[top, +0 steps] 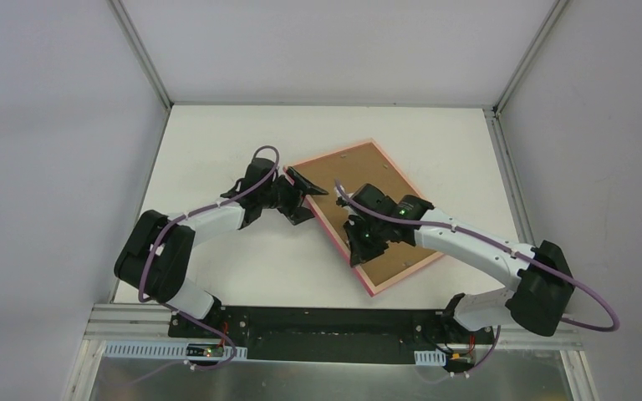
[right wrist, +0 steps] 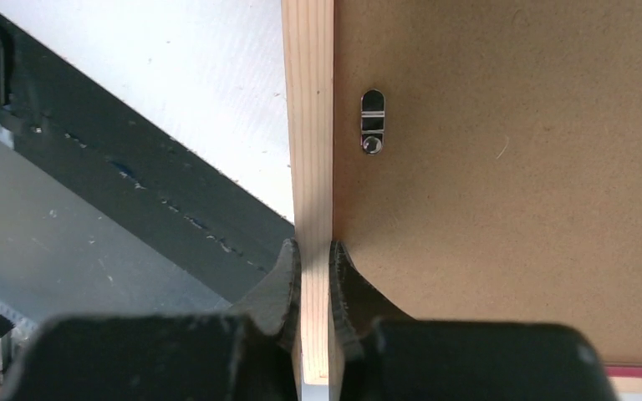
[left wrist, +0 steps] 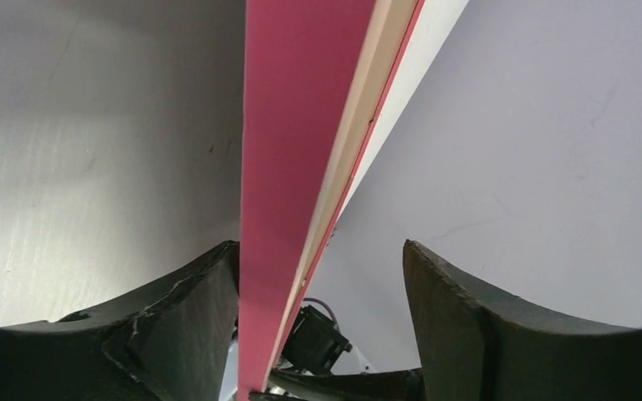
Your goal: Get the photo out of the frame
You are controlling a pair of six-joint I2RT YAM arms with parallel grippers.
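The frame (top: pixel 355 170) is skewed over mid-table, its near-left side held up off the table, with its brown back board up and a thin pink border around it. The photo is hidden behind that board. My right gripper (top: pixel 356 248) is shut on the frame's near-left rail. In the right wrist view the jaws (right wrist: pixel 309 271) pinch the pale wooden rail (right wrist: pixel 308 125), beside the brown board (right wrist: pixel 510 167) and one metal tab (right wrist: pixel 372 122). My left gripper (top: pixel 308 198) stands open astride the same rail further up. In the left wrist view the pink rail (left wrist: pixel 288 142) runs between its fingers (left wrist: pixel 322 288), against the left one and apart from the right one.
White walls close in the table (top: pixel 217 142) at left, back and right. The black mounting rail (top: pixel 318 322) with both arm bases runs along the near edge. The two wrists sit close together over the frame's left side.
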